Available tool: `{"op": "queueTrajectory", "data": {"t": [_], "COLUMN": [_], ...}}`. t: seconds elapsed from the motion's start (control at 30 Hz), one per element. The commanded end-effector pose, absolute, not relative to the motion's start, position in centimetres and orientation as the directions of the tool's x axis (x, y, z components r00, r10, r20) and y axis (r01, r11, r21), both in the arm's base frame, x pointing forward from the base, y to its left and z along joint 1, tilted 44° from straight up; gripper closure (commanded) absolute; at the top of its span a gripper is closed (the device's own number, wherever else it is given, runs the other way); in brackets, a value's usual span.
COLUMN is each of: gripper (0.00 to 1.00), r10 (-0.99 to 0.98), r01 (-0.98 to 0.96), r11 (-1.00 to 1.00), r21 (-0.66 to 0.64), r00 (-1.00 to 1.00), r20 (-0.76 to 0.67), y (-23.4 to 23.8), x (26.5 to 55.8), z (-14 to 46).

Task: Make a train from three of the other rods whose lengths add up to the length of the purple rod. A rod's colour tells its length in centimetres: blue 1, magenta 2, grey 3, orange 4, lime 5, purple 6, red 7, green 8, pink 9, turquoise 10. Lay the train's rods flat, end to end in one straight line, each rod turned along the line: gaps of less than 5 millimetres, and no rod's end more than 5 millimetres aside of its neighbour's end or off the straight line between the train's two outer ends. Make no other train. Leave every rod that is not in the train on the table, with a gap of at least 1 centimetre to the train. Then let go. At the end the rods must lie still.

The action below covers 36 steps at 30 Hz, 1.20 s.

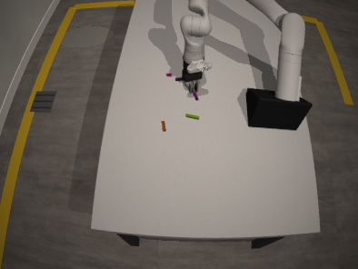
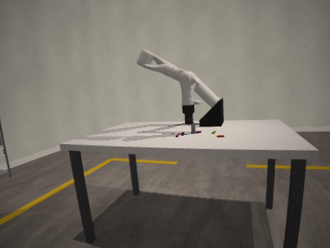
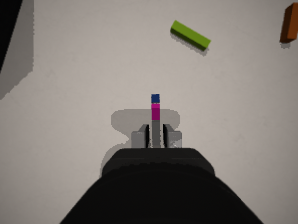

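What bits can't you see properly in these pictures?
- Slim grey rod: wrist view, its near end sits between the tool's open fingers, behind the black body.
- Long purple rod: top view, partly under the tool.
- Orange rod: wrist view, cut off by the right edge.

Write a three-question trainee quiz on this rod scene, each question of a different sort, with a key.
1. True or false: the gripper is clamped tight on the grey rod.
2. Which rod touches the magenta rod at its far end? A) lime B) blue C) orange
3. Fill in: the lime rod lies ____ from the train.

Key: 1 false, the fingers stand apart from the rod; 2 B, the blue rod; 3 apart.
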<state>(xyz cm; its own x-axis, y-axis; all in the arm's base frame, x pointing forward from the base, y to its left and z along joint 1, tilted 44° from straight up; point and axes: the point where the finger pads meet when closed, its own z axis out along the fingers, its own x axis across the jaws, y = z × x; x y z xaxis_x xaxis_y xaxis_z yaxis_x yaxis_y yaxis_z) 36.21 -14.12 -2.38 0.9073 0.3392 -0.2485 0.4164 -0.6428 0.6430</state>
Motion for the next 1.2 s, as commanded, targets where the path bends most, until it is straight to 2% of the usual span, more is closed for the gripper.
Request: {"op": "queueTrajectory", "data": {"t": [0.0,0.53,1.17], "gripper": [0.46,0.46,0.46], "r10": [0.340,0.340,0.340], "r01": [0.416,0.416,0.416], "r11": [-0.643,-0.643,-0.643], "r21": [0.643,0.643,0.643], "r00": [0.907,0.907,0.907], "r20": [-0.247,-0.247,-0.247], "y": [-14.1,-13.7,-8.4], "x": [36.3,36.2,35.8], "z": [-2.3,-2.0,3.6]}}
